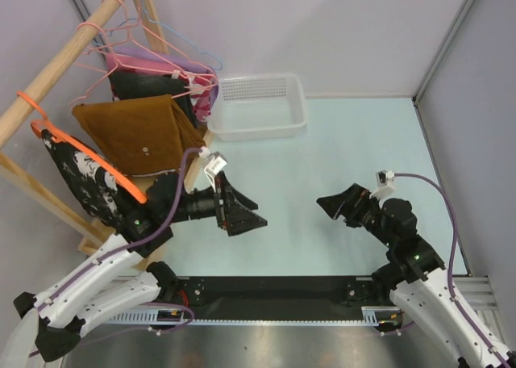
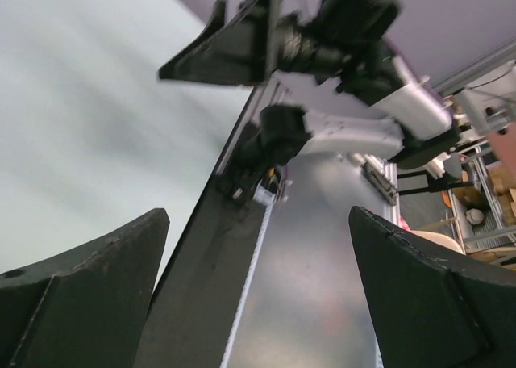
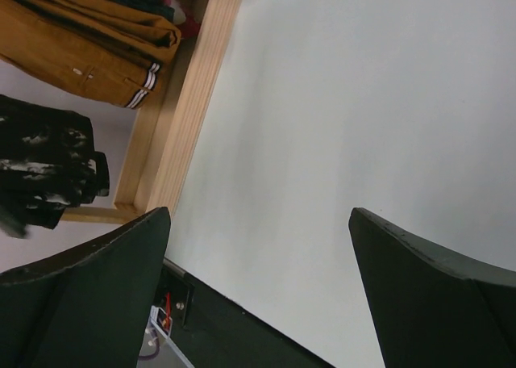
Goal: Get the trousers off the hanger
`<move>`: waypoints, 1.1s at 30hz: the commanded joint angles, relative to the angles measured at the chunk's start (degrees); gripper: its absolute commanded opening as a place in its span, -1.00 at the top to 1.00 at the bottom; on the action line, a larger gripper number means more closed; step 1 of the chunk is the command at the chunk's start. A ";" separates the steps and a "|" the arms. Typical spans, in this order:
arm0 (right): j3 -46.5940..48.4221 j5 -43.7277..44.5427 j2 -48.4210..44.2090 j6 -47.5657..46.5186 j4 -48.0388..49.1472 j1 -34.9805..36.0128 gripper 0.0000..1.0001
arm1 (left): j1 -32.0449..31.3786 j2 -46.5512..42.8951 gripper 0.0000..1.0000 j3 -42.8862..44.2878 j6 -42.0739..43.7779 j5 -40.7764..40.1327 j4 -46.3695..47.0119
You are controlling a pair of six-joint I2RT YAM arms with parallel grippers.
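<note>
Claws sit nearest: the left claw (image 1: 246, 213) and the right claw (image 1: 330, 209) hang high over the table (image 1: 322, 158), tips turned toward each other with a gap between. Both are wide open and hold nothing. The black trousers (image 1: 81, 174) with white blotches hang on an orange hanger (image 1: 90, 155) at the left, just beside the left arm and behind its claw, not touching it. The brown trousers (image 1: 133, 134) with a small button hang next to them, a bit farther back, near the left claw and well apart from the right one. Both pairs are on a wood rack (image 1: 64, 57) that leans along the left wall. More clothes hang on pink hangers (image 1: 121, 61) farther up the rail. The table is pale blue-green, with pale grey walls around it. At the far side, just beside the rack, stands a white basket (image 1: 300, 110); its holey bottom shows.
</note>
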 commanded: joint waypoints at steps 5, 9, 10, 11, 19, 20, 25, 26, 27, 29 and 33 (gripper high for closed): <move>9.01 -4.66 7.07 -5.43 0.60 -0.79 -0.99 | -0.18 7.54 -1.00 30.46 5.48 -0.23 -14.95; 10.68 -5.62 8.04 -6.05 0.69 -0.79 -1.00 | -0.01 10.71 -1.00 41.64 8.29 -5.49 -23.82; 11.21 -6.06 8.48 -6.66 -0.09 -0.70 -0.99 | 0.17 11.85 -1.00 46.45 8.82 -6.99 -26.11; 11.82 -6.24 9.00 -7.10 -0.62 -0.79 -1.00 | 0.17 12.12 -1.00 48.33 9.17 -9.18 -29.09; 13.85 -8.88 10.68 -8.33 -0.19 -0.70 -0.99 | 0.61 12.30 -1.00 59.78 9.26 -13.42 -35.62; 13.85 -8.97 10.59 -8.42 -0.10 -0.70 -0.99 | 0.61 11.95 -1.00 58.90 9.09 -12.89 -34.84; 14.20 -9.58 10.50 -8.25 0.07 -0.61 -0.99 | 0.52 12.30 -0.99 50.65 6.63 0.16 -30.72; 14.20 -9.58 10.33 -8.16 0.16 -0.70 -0.99 | 0.52 12.12 -1.00 46.20 5.93 2.29 -26.70; 14.20 -9.50 10.15 -8.24 0.07 -0.70 -0.99 | 0.52 11.95 -0.99 44.06 4.27 5.36 -24.48; 14.29 -9.15 9.71 -8.42 -0.63 -0.70 -1.00 | 0.52 11.77 -0.99 37.91 2.24 13.89 -16.57; 14.20 -8.62 8.40 -8.42 -2.03 -0.70 -0.99 | -1.05 12.12 -0.99 33.06 -0.23 21.04 -9.00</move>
